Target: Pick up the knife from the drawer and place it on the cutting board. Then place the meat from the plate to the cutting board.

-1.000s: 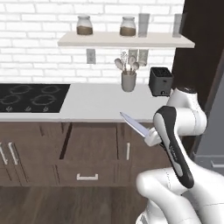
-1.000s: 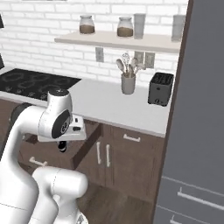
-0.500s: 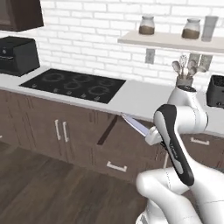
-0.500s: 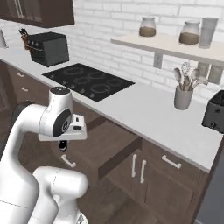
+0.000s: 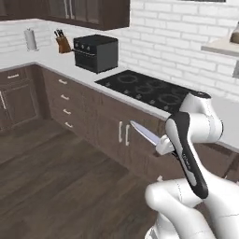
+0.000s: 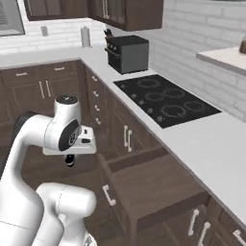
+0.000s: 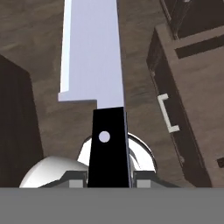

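My gripper (image 5: pixel 164 145) is shut on the black handle of the knife (image 5: pixel 144 132). The silver blade sticks out to the left, in the air in front of the lower cabinets. The hand view looks along the knife (image 7: pixel 90 57), whose handle sits between the fingertips (image 7: pixel 77 178) and whose blade points away over the wooden floor. From the right, the hand (image 6: pixel 72 144) hangs left of the open drawer (image 6: pixel 149 187). The drawer front with its handle (image 7: pixel 168 113) also shows beside the blade. The cutting board, the meat and the plate are out of view.
A black cooktop (image 5: pixel 154 88) is set in the white counter (image 6: pixel 211 149) behind the arm. A black toaster oven (image 5: pixel 95 52), a knife block (image 5: pixel 60 44) and a paper towel roll (image 5: pixel 31 39) stand further left. Bare wooden floor (image 5: pixel 56 177) stretches to the left.
The whole scene has slid right in both base views, so the base has moved, bringing the corner counter and toaster oven into view. The knife stays gripped the same way.
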You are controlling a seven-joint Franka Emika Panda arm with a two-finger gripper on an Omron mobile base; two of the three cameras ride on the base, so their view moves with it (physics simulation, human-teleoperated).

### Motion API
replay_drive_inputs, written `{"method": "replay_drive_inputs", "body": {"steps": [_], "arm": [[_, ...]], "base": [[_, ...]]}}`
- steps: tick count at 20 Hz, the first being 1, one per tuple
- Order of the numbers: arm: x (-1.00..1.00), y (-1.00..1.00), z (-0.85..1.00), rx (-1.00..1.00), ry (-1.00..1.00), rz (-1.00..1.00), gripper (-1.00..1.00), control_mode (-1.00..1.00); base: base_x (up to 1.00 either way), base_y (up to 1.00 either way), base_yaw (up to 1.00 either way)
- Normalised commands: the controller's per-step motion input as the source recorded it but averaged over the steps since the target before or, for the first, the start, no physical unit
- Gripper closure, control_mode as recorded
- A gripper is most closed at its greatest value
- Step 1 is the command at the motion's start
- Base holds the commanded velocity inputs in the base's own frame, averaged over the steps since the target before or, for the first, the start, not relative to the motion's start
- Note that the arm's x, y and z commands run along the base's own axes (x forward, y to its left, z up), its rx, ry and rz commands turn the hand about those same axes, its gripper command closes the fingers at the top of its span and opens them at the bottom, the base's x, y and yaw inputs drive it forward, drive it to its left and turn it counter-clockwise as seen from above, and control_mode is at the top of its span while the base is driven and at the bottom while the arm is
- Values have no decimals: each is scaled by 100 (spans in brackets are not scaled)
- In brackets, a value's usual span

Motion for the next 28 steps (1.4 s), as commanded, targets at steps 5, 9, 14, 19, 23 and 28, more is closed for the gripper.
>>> {"method": "replay_drive_inputs", "body": {"steps": [5,9,14,19,23,28], "arm": [[0,0,0,0,0,0,100,100],[0,0,0,0,0,0,100,100],[0,0,0,0,0,0,100,100],[0,0,0,0,0,0,100,100],[0,0,0,0,0,0,100,100],[0,0,0,0,0,0,100,100]], "base": [[54,37,82],[47,31,81],[48,21,81],[50,6,78],[58,0,72],[95,-44,40]]}}
